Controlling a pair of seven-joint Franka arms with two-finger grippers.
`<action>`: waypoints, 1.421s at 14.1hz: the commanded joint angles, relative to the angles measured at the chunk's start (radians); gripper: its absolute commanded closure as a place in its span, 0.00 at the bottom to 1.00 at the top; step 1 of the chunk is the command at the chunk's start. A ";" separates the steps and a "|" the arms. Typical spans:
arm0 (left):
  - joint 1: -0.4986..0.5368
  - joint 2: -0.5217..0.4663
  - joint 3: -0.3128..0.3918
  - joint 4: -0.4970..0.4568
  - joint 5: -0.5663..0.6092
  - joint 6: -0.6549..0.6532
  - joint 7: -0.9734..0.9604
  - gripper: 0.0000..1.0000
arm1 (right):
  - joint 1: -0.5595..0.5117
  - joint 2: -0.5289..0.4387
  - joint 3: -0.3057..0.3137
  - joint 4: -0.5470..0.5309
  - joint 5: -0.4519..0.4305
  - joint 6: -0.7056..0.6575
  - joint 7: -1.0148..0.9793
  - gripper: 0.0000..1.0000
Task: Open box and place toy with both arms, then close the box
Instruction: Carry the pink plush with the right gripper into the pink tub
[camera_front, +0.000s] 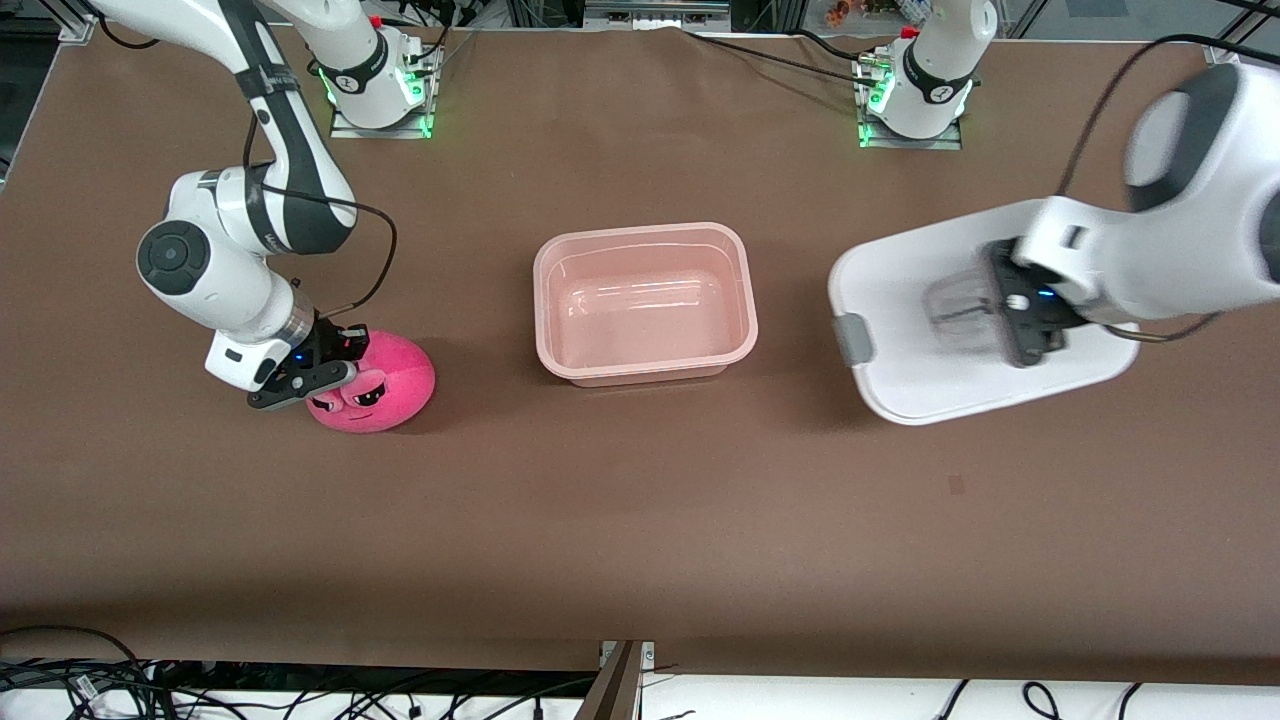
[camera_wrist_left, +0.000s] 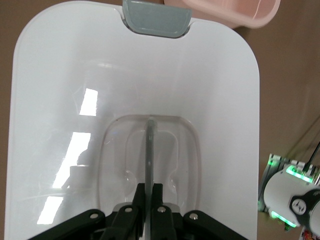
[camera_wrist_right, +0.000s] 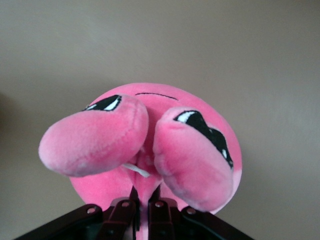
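The pale pink tub of the box (camera_front: 645, 305) stands open at the table's middle. My left gripper (camera_front: 1020, 325) is shut on the clear handle (camera_wrist_left: 149, 150) of the white lid (camera_front: 900, 330) and holds the lid tilted in the air over the table toward the left arm's end; a grey clip (camera_wrist_left: 156, 19) shows at the lid's edge. The hot-pink toy (camera_front: 375, 382) is toward the right arm's end. My right gripper (camera_front: 325, 375) is shut on the toy (camera_wrist_right: 150, 145), pinching its plush between the fingers. I cannot tell whether the toy still touches the table.
The robot bases (camera_front: 375, 75) stand at the table's back edge. Cables lie below the table's front edge (camera_front: 300, 690). The tub's rim shows in the left wrist view (camera_wrist_left: 235, 12).
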 joint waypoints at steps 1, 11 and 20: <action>0.044 0.028 -0.016 0.037 0.062 0.026 0.154 1.00 | 0.003 -0.039 0.044 0.081 -0.005 -0.116 -0.114 1.00; 0.085 0.053 -0.016 0.031 0.064 0.056 0.203 1.00 | 0.268 -0.023 0.091 0.388 -0.121 -0.454 -0.388 1.00; 0.084 0.053 -0.017 0.038 0.064 0.048 0.202 1.00 | 0.544 0.096 0.091 0.496 -0.163 -0.454 -0.421 1.00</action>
